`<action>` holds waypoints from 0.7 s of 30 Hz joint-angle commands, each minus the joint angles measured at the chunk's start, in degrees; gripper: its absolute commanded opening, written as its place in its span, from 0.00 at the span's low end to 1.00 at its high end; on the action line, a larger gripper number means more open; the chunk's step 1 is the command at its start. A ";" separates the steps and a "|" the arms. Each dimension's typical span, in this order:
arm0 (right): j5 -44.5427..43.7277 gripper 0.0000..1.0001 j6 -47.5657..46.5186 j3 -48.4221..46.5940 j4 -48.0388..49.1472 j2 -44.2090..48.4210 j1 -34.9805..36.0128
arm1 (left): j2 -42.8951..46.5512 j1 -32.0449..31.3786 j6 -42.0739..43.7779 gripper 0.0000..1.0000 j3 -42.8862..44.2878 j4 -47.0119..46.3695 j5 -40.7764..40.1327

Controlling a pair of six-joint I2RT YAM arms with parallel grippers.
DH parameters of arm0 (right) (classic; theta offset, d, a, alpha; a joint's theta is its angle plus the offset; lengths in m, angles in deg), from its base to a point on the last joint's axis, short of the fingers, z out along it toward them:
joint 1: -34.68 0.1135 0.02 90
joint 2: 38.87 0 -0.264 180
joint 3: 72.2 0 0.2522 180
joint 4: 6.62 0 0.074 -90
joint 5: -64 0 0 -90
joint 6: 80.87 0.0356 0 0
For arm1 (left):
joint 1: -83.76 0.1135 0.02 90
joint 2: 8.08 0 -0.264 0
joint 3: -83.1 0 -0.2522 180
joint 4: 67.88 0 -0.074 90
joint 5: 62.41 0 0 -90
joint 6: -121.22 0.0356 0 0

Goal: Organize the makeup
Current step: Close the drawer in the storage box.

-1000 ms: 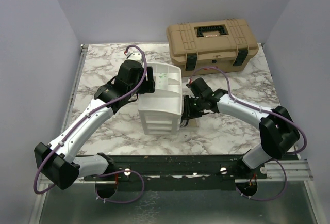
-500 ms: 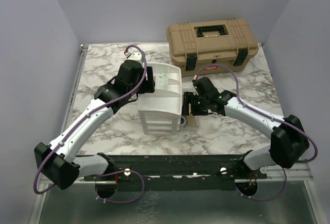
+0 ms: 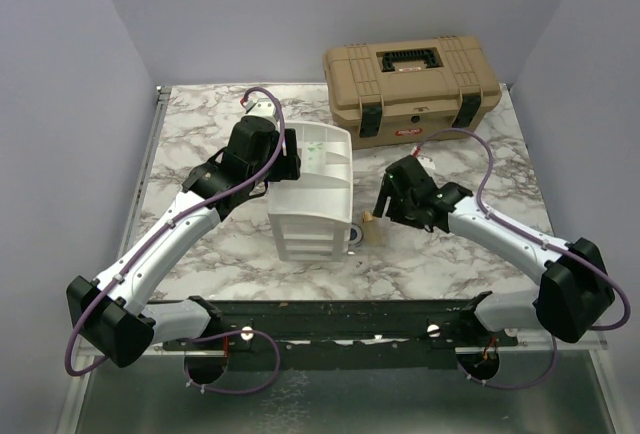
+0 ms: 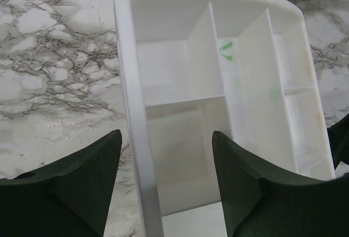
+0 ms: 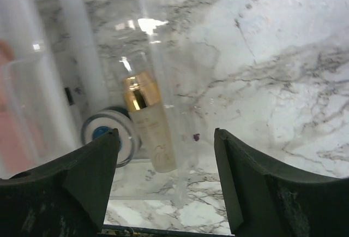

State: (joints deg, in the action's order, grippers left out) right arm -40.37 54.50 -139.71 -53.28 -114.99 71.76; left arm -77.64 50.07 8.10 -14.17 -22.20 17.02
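Both spread: left end effector [image 4: 166, 155] astride smooth white tray wall [image 4: 133, 111], right end effector [image 5: 166, 144] near gold-capped cream tube [image 5: 150, 125].

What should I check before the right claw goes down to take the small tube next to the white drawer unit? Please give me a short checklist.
1. Right claw open and holding nothing: ok.
2. Small tube lying on its side, in view between that claw's fingers: ok.
3. Free room around the tube: not ok. The round compact lies close beside it and may be bumped.
4. Tube lying on the bare table, not inside the clear plastic: cannot tell.
5. White drawer unit held steady by the left claw: not ok. Its jaws stand open astride the top tray's wall.
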 commanded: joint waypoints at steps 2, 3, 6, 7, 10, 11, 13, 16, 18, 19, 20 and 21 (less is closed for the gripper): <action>2.83 0.73 7.16 6.08 3.33 1.64 -4.47 | -0.01 -0.05 0.43 0.69 -0.44 2.36 2.53; 4.67 0.73 7.41 7.36 4.82 2.74 -6.15 | -0.04 0.06 0.45 0.69 -0.37 2.33 2.55; 9.80 0.70 8.76 12.20 9.40 6.17 -11.54 | -0.21 0.02 0.40 0.69 -0.15 2.44 2.74; 11.90 0.69 9.05 13.92 11.32 7.01 -13.24 | -0.20 0.07 0.29 0.69 -0.15 2.37 2.74; 18.19 0.66 9.95 16.70 15.10 6.79 -16.38 | -0.73 0.03 0.59 0.69 0.00 2.42 2.68; 19.31 0.64 10.22 17.09 15.74 6.06 -16.50 | -0.88 0.03 0.61 0.69 0.07 2.44 2.77; 22.51 0.62 10.07 17.51 17.71 3.76 -16.51 | -1.10 0.02 0.61 0.69 0.07 2.44 3.36; 30.96 0.59 8.77 17.18 22.75 -2.36 -16.51 | -1.34 0.01 0.60 0.69 -0.06 2.44 3.63; 37.13 0.58 7.73 16.19 25.37 -6.72 -16.51 | -1.60 0.02 0.60 0.68 0.09 2.42 4.01; 39.62 0.57 6.67 15.40 26.18 -8.59 -16.54 | -1.63 -0.03 0.57 0.68 0.11 2.44 4.24; 41.74 0.57 5.70 14.76 27.37 -10.18 -16.40 | -1.76 -0.02 0.56 0.68 0.18 2.44 4.46; 43.49 0.57 4.98 14.18 28.26 -11.23 -16.27 | -1.87 -0.07 0.54 0.68 0.20 2.44 4.63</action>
State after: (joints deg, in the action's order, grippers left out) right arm -11.82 62.52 -123.15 -32.28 -121.52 54.84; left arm -78.08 50.40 8.15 -14.14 -22.37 17.72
